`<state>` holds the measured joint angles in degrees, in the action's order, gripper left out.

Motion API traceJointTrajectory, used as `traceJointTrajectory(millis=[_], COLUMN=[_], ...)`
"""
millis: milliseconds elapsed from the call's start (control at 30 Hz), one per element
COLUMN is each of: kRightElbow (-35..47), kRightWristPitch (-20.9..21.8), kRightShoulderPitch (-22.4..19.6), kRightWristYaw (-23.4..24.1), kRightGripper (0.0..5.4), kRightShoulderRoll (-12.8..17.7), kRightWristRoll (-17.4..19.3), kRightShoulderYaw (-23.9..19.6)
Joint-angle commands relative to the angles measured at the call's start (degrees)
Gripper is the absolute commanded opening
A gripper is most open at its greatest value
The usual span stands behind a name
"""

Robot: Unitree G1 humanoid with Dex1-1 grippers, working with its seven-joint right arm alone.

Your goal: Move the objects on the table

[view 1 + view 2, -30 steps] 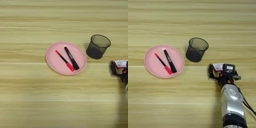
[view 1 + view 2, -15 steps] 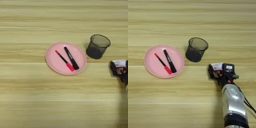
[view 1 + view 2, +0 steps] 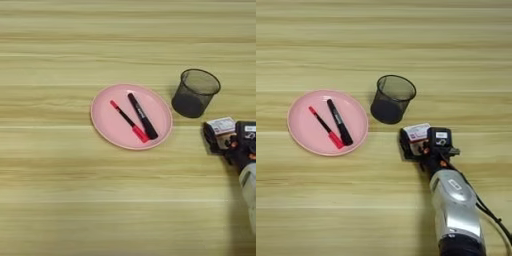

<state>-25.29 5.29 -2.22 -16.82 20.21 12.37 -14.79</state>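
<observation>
Currently the gripper (image 3: 417, 144) sits at the right side of the table (image 3: 384, 45), at the end of the silver forearm (image 3: 456, 205) that enters from the bottom edge and points up the picture. Its two black fingers bracket the box (image 3: 417, 132): one finger (image 3: 405, 145) stands at the box's left edge, the other part of the gripper, a black block with a small white label, lies at its right edge. The fingers appear closed onto the box from both sides, with the box's white top face showing between them; whether the box is lifted or resting on the wood cannot be told

- Box: small, flat, white with a red band, tilted slightly so its right end sits higher in the picture
- Cup (image 3: 392, 99): black wire mesh, upright, open top facing the camera. It stands just beyond the box, up and to the left of it, close but apart
- Plate (image 3: 301, 135): round, pink, flat on the table, left of the cup with a clear strip of wood between them
- Pen (image 3: 326, 128): thin, red, lying on the plate, running diagonally from upper left to lower right
- Marker (image 3: 339, 123): black, lying on the plate just right of the pen and roughly parallel to it; the lower ends of the two lie close together

All wood around these items shows horizontal grain streaks
</observation>
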Motion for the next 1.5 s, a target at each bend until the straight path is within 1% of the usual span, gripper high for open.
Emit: traceJointTrajectory(millis=[33,367,733,933,1100,1267,1500], kRightElbow=[4.8,15.0,19.2,19.0,20.8,17.2,14.1], kRightWristPitch=[-5.0,-8.3,-9.1,-8.6,-8.4,-6.7,-4.4], kRightShoulderPitch=[2.2,5.2,6.3,6.3,6.1,4.8,4.1], kRightWristYaw=[-0.8,-1.9,-3.4,-3.6,-3.7,-3.3,-2.8], kRightGripper=[4.28,4.28,4.28,4.28,4.28,4.27,4.27], kRightShoulderRoll=[-1.2,-2.3,-2.7,-3.0,-3.3,-3.5,-3.6], kRightWristRoll=[0.2,0.4,-0.3,-1.0,-1.4,-3.7,-5.9], kRightShoulderYaw=[1.9,3.4,5.2,6.0,6.7,7.7,8.5])
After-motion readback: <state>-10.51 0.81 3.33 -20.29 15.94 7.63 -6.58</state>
